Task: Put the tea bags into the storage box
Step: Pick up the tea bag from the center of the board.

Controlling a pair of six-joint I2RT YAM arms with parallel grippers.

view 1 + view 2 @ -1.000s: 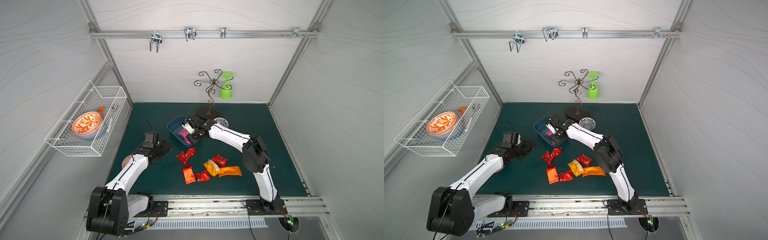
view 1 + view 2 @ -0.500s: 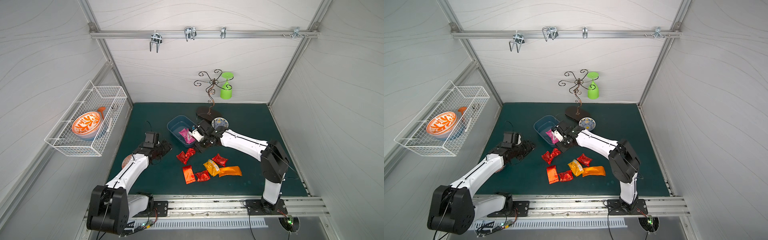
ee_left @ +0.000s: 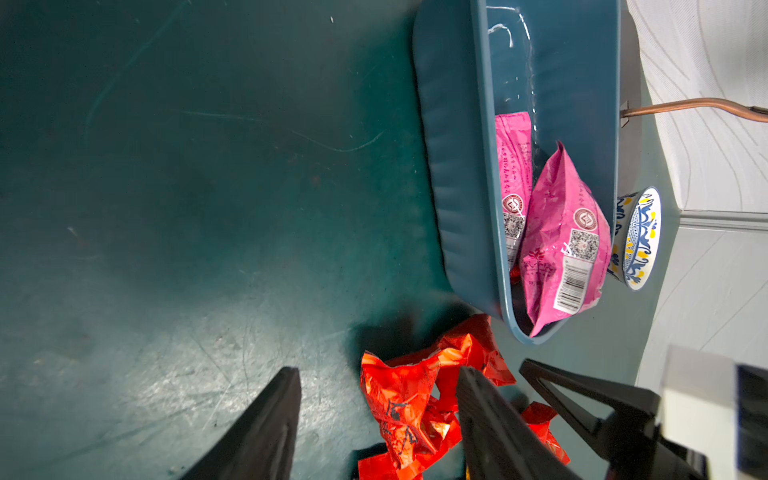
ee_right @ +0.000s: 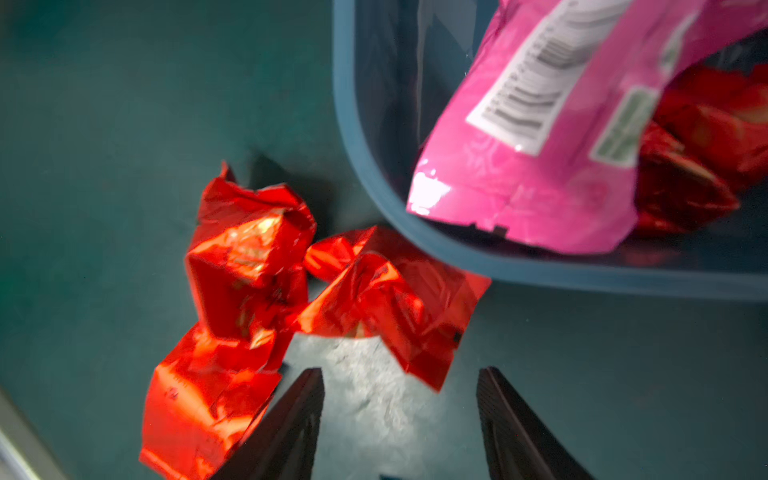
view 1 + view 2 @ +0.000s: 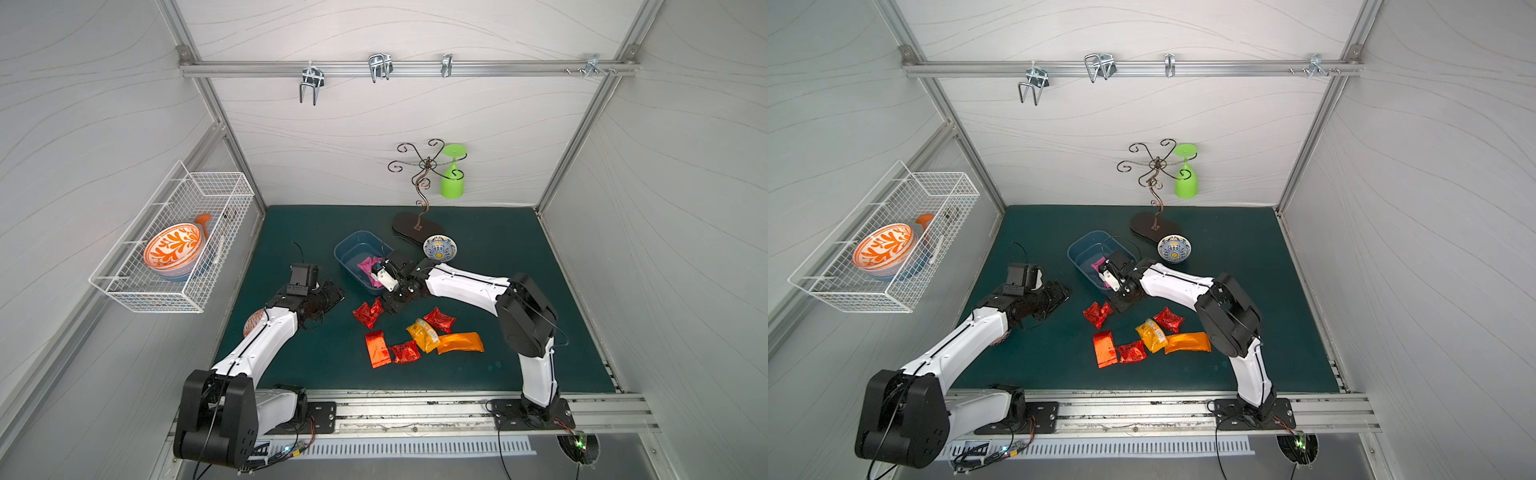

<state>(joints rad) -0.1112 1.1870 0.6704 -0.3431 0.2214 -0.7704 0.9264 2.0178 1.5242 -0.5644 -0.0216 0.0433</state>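
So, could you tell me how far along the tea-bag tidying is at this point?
Done: two pink tea bags and at least one red one lie in the storage box. In hand: nothing; the right pincer hangs open over the crumpled red bags beside the box, and the left pincer is open too. To do: those red bags plus a cluster of five red, yellow and orange ones.

The dark blue storage box (image 5: 348,258) sits upright on the table (image 5: 291,232). It holds two pink sachets (image 3: 561,232) with white barcode labels and a crumpled red sachet (image 4: 698,166). Two crinkled red sachets (image 5: 368,312) lie just outside its corner. Near them lie a flat red sachet (image 5: 377,348), a small red sachet (image 5: 405,352), a yellow sachet (image 5: 423,335), another red sachet (image 5: 439,320) and a long orange sachet (image 5: 460,343).
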